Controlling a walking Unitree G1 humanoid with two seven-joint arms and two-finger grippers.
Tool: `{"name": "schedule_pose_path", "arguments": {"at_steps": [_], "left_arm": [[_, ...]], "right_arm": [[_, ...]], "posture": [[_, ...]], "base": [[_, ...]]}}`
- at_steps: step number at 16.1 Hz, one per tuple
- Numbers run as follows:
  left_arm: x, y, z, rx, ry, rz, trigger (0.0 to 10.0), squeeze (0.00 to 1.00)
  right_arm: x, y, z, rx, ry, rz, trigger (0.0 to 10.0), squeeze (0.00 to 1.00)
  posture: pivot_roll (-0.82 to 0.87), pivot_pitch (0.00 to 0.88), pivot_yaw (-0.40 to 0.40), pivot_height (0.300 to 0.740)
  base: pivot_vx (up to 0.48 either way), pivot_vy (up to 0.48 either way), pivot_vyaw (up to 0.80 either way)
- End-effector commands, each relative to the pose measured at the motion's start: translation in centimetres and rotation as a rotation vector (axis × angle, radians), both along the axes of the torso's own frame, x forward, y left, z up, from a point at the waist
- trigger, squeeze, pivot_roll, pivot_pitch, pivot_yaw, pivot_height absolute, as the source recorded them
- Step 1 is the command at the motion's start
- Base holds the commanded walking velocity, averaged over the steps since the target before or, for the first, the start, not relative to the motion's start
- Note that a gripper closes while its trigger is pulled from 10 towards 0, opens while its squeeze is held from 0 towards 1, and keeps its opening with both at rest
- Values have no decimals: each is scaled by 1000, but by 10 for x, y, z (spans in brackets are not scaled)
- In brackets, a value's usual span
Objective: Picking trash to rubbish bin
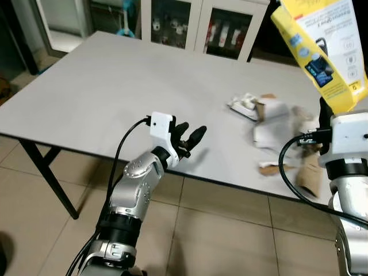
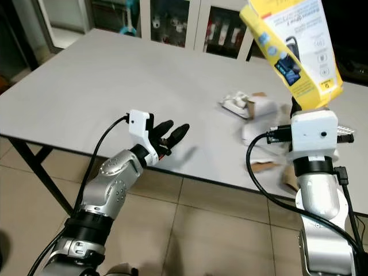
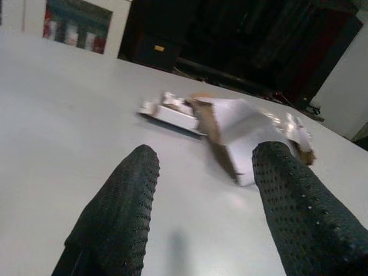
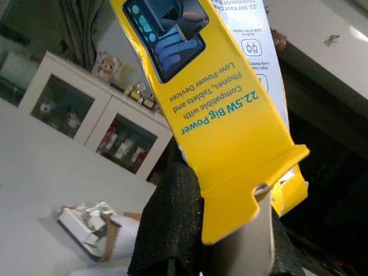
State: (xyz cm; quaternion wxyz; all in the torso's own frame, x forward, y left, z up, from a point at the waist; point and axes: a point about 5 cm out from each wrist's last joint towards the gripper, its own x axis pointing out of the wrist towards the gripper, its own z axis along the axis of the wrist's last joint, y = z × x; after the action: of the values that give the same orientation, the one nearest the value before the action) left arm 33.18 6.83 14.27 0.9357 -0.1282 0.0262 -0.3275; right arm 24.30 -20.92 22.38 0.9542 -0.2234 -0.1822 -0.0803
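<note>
My right gripper (image 2: 296, 106) is shut on a yellow and white product box (image 1: 322, 49), held upright high above the table's right side; the box (image 4: 218, 98) shows close up in the right wrist view, pinched between the black fingers (image 4: 172, 224). My left gripper (image 1: 191, 140) is open over the table's front edge, its fingers (image 3: 115, 218) pointing toward a pile of torn white and brown cardboard trash (image 1: 273, 123), which lies some way beyond them. The same trash (image 3: 230, 126) appears in the left wrist view.
The grey table (image 1: 115, 86) stretches to the left and back. White cabinets with glass doors (image 1: 221, 29) stand behind it. Tiled floor (image 1: 230, 230) lies in front of the table edge.
</note>
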Motion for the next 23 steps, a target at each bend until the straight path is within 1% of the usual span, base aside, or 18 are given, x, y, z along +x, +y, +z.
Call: {"name": "schedule_pose_path", "arguments": {"at_steps": [1, 9, 23], "left_arm": [[-2, -13, 1, -8, -1, -37, 10000, 0], [0, -13, -2, 4, 6, -26, 10000, 0], [4, -8, -4, 22, 9, 5, 10000, 0]], "right_arm": [[-2, -5, 1, -13, 5, -30, 10000, 0], [-1, -2, 5, -48, -5, -28, 10000, 0], [1, 1, 4, -52, 3, -17, 10000, 0]], "posture": [[159, 55, -89, 740], [158, 55, -90, 740], [166, 54, -93, 740]], "base": [[0, -454, 0], [0, -452, 0], [0, -445, 0]]}}
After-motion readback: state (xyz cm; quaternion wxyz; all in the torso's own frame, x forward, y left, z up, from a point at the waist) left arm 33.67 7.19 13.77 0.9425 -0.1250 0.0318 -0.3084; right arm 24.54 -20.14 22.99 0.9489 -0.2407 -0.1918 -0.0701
